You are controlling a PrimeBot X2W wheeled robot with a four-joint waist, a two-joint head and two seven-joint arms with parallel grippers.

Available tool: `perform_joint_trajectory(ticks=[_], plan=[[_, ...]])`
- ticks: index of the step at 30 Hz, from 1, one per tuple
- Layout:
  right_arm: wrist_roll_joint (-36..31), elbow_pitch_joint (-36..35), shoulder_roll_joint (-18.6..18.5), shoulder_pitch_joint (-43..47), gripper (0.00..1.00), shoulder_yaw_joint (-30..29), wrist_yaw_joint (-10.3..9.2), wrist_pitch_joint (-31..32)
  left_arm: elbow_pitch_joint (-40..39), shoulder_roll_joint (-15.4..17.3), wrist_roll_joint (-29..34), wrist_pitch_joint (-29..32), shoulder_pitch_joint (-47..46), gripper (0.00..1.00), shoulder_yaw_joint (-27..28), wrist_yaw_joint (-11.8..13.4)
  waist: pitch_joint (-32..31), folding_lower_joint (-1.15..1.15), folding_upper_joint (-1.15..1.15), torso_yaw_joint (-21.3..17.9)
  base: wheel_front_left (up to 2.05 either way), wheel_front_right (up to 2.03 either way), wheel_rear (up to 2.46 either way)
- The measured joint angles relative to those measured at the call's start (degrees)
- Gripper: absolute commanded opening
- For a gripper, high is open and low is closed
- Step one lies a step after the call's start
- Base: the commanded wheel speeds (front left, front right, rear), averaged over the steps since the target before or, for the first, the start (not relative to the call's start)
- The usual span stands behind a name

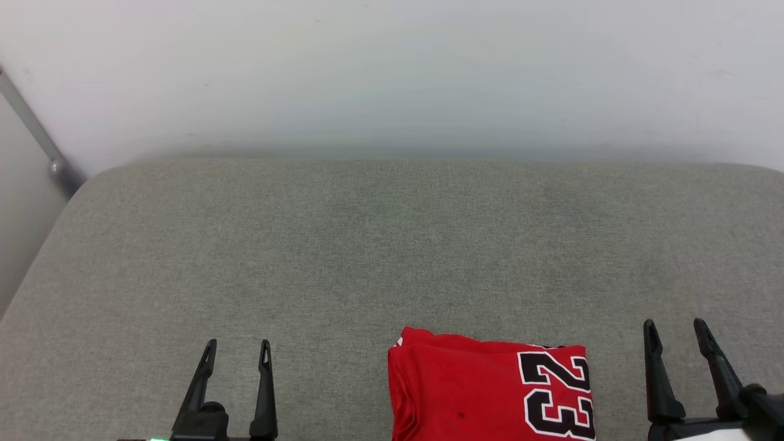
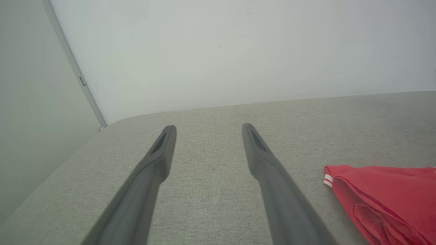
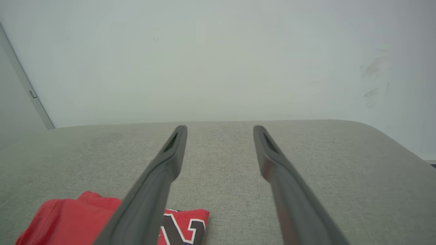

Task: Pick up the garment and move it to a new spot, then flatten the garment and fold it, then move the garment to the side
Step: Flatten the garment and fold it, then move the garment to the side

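The garment (image 1: 471,392) lies folded into a red rectangle at the near edge of the grey cushion, its black "23" with white outline facing up on the right part. A white-striped sleeve edge peeks from its far left corner. My left gripper (image 1: 237,352) stands open well to the garment's left, nothing between its fingers. My right gripper (image 1: 677,331) is open just right of the garment, apart from it. In the left wrist view the garment (image 2: 385,200) sits at lower right of the open left gripper (image 2: 208,128). In the right wrist view the garment (image 3: 78,221) lies lower left of the open right gripper (image 3: 219,129).
The grey fabric cushion (image 1: 392,245) spreads wide, with a rounded far left corner. A pale wall (image 1: 392,73) rises behind it. A grey metal strip (image 1: 37,135) runs along the wall at far left.
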Motion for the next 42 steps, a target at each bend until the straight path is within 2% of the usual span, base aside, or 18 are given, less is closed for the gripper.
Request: perform_joint_trajectory(ticks=[13, 21, 29, 33, 35, 38, 42], plan=[[0.9, -3.7, 1.1, 4.8, 1.00, -0.1, 0.00, 0.0, -0.4, -0.8, -0.1, 0.0, 1.0, 1.00, 0.2, -0.9, -0.1, 0.00, 0.00, 0.6, 0.00, 0.00, 0.00], [-1.9, -6.4, 1.0, -0.1, 1.00, 0.0, 0.00, 0.0, -0.6, -1.1, -0.1, 0.0, 1.1, 1.00, 0.6, -0.9, 0.2, 0.00, 0.00, 0.0, 0.00, 0.00, 0.00], [-2.5, -8.4, -7.9, -12.7, 1.00, -0.5, 0.00, 1.7, -0.6, -1.4, -0.1, 0.0, 1.1, 1.00, 0.7, -1.1, 1.0, 0.00, 0.00, -0.1, 0.00, 0.00, 0.00], [-0.4, -7.6, -13.3, -17.9, 1.00, 0.9, 0.00, 10.5, -0.7, -1.5, -0.1, 0.0, 1.0, 1.00, 0.7, -1.4, 1.9, 0.00, 0.00, 0.1, 0.00, 0.00, 0.00], [2.2, -6.5, -16.4, -19.9, 1.00, 2.6, 0.00, 17.9, -0.7, -1.6, -0.1, 0.0, 0.8, 1.00, 0.7, -1.4, 2.4, 0.00, 0.00, 0.2, 0.00, 0.00, 0.00], [10.7, -5.2, -20.4, -21.0, 1.00, 6.6, 0.01, 31.0, -0.8, -1.7, -0.1, 0.0, 0.5, 1.00, 0.8, -1.4, 3.2, 0.00, 0.00, 0.2, 0.00, 0.00, 0.00], [25.6, -5.0, -26.5, -20.4, 1.00, 11.6, 0.00, 48.6, -0.9, -1.9, -0.1, 0.0, -0.4, 1.00, 0.9, -1.5, 4.5, 0.00, 0.00, 0.1, 0.00, 0.00, 0.00]])
